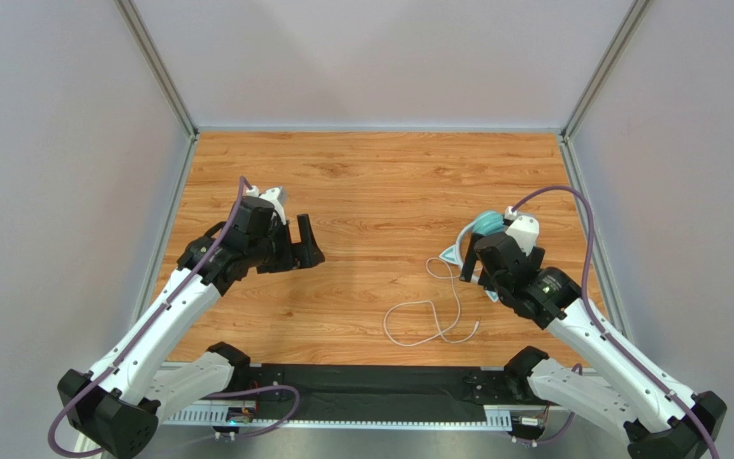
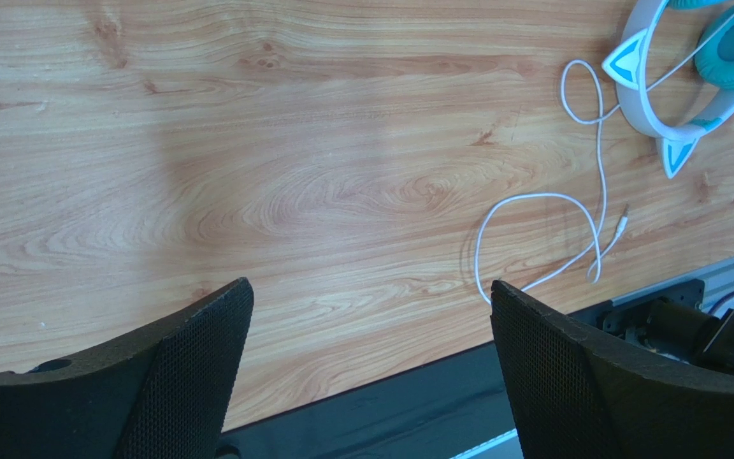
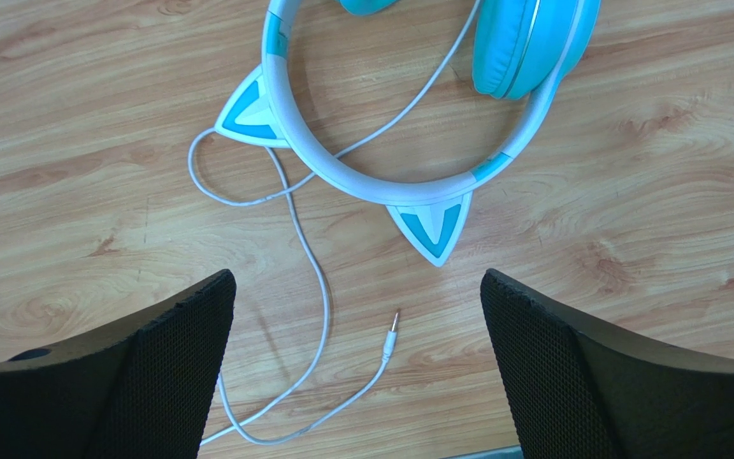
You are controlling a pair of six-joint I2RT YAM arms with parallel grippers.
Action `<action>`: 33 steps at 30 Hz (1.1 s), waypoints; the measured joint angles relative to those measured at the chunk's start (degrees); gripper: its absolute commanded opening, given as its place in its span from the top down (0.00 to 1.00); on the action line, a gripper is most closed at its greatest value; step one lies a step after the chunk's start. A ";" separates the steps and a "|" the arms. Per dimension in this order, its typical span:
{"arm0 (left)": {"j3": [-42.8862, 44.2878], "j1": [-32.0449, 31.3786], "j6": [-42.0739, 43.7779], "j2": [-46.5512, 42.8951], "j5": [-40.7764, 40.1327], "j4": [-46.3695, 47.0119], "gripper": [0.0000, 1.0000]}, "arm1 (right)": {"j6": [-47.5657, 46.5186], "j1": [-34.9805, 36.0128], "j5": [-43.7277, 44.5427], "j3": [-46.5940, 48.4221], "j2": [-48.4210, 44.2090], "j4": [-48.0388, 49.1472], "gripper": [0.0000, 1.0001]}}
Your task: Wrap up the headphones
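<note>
Headphones (image 3: 380, 191), glossy teal, round-cupped, cat-eared

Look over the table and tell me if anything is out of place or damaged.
Nothing looks damaged or spilled. The headphones lie flat on the right side of the table. The one untidy thing is their white cable, which sprawls in loose loops over the wood toward the near edge, with the plug lying free.

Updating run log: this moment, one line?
left gripper open, empty | right gripper open by headphones | cable unwrapped on table
</note>
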 measured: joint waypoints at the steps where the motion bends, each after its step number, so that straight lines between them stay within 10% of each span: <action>1: 0.00 0.00 0.00 0.00 0.15 0.00 0.00 | 0.24 0.00 0.00 0.00 0.76 -0.28 0.00; 18: -2.75 0.00 1.11 1.16 4.87 0.09 0.00 | 1.09 -0.90 1.77 5.66 7.34 -1.60 0.00; 33: -3.19 0.00 1.99 4.07 4.70 -1.40 0.00 | 1.44 -22.67 -5.88 26.88 38.25 2.14 0.00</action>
